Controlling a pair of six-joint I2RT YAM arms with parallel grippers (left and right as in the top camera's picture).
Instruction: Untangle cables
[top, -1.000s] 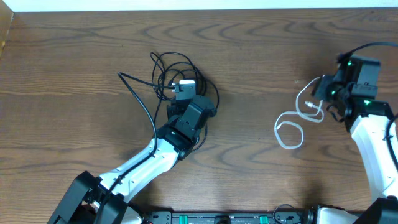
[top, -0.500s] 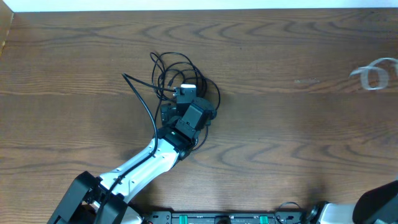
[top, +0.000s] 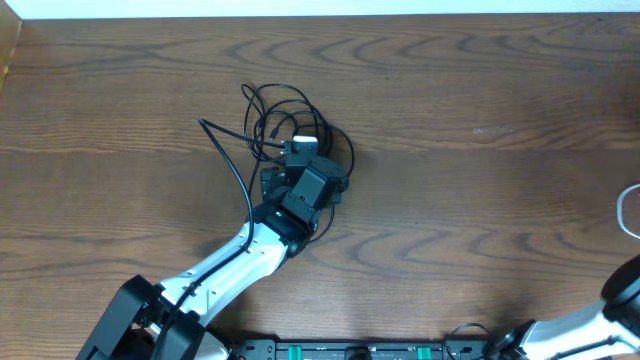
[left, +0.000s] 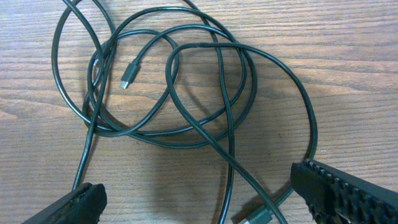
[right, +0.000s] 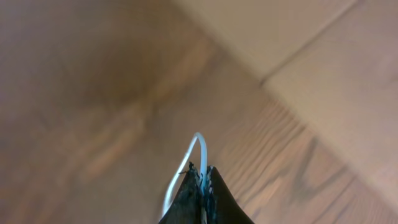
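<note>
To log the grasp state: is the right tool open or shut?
Shut on the white cable. In the right wrist view the right tool has its jaws pressed together, with the cable's loop rising from between them.

Wood table (top: 480, 200); black cables (top: 283, 122) tangled on it.

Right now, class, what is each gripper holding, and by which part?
Right gripper: the white cable, pinched on a looped stretch between shut fingers. Left gripper: nothing; its fingers are open above the black cables.

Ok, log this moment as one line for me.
left gripper: open over black cables | right gripper: shut on white cable | white cable: far right, apart from black cables
</note>
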